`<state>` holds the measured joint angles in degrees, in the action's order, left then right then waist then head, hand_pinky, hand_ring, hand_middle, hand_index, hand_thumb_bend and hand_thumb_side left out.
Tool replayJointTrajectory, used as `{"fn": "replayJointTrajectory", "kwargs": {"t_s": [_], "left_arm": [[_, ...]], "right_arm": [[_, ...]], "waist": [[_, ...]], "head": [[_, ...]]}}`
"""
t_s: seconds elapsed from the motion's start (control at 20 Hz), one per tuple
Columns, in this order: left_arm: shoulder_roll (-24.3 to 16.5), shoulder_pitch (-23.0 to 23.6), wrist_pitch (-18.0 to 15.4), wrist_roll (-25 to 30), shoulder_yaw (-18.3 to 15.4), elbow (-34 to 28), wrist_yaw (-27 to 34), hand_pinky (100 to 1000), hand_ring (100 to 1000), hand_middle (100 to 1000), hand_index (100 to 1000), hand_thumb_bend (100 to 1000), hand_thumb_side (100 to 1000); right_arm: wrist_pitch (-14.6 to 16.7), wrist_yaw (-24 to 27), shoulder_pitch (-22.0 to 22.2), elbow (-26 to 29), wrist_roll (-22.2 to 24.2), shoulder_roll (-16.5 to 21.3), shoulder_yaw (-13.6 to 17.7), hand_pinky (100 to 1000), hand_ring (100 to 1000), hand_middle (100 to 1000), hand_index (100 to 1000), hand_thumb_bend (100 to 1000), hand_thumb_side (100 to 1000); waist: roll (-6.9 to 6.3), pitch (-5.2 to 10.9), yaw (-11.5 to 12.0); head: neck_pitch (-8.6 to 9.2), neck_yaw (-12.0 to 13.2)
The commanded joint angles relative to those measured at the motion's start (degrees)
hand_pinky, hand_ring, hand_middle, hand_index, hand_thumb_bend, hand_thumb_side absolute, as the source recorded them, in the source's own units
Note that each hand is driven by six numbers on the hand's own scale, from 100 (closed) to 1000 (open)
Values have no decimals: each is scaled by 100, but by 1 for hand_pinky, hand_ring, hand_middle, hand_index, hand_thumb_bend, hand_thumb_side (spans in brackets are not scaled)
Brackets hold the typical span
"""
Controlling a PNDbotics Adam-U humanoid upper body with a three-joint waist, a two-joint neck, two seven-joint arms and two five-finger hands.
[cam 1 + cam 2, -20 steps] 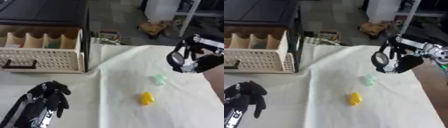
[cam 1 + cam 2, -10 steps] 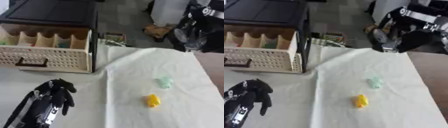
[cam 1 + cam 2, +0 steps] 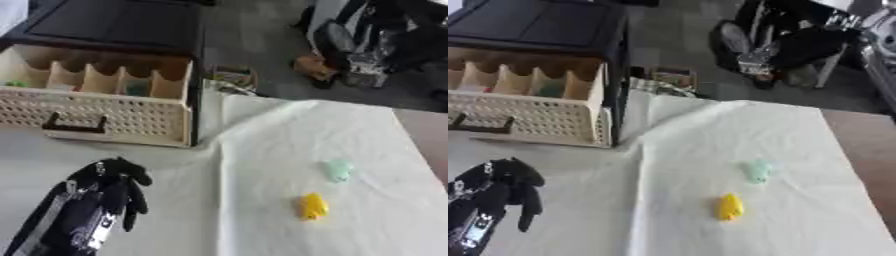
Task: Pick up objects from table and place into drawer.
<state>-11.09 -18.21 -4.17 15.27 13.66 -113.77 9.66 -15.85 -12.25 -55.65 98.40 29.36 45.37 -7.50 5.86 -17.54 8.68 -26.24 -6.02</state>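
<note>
A small yellow object (image 3: 312, 206) lies on the white cloth (image 3: 280, 130), with a pale green object (image 3: 338, 170) just beyond it to the right. The beige perforated drawer (image 3: 114, 119) stands pulled out at the left, split by dividers, with a dark handle (image 3: 74, 125) on its front; something green (image 3: 136, 89) shows in one compartment. My left hand (image 3: 105, 197) hovers at the lower left, fingers relaxed and holding nothing. My right hand (image 3: 785, 47) is a dark blur high at the far right, well above and behind both objects.
The drawer comes out of a black cabinet (image 3: 114, 25). Beyond the table's far edge a small box of clutter (image 3: 229, 79) sits on the floor. Bare brown tabletop (image 3: 429, 135) shows right of the cloth.
My right hand has risen from over the cloth to the far upper right. The camera has tilted, shifting the whole picture. The yellow and green objects lie as before.
</note>
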Motion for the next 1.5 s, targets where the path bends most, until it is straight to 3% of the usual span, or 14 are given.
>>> {"fn": "replayJointTrajectory", "kwargs": {"t_s": [0.05, 0.85, 1.5], "left_arm": [[-53, -84, 47, 18, 36, -82, 26, 236, 446, 573, 716, 100, 472], [11, -390, 175, 279, 250, -82, 83, 236, 447, 573, 715, 100, 466], [40, -586, 232, 406, 331, -82, 121, 237, 448, 574, 714, 100, 464]], "right_arm": [[-27, -99, -248, -88, -53, -33, 36, 407, 526, 100, 608, 513, 395], [-138, -557, -1295, -719, -300, -903, 14, 403, 521, 100, 616, 509, 423], [-108, -1228, -1693, -1332, -798, -1339, -25, 398, 520, 100, 611, 509, 436]], "waist": [[0, 74, 30], [243, -146, 622], [386, -291, 901]], "head": [[119, -59], [397, -540], [579, -980]]}}
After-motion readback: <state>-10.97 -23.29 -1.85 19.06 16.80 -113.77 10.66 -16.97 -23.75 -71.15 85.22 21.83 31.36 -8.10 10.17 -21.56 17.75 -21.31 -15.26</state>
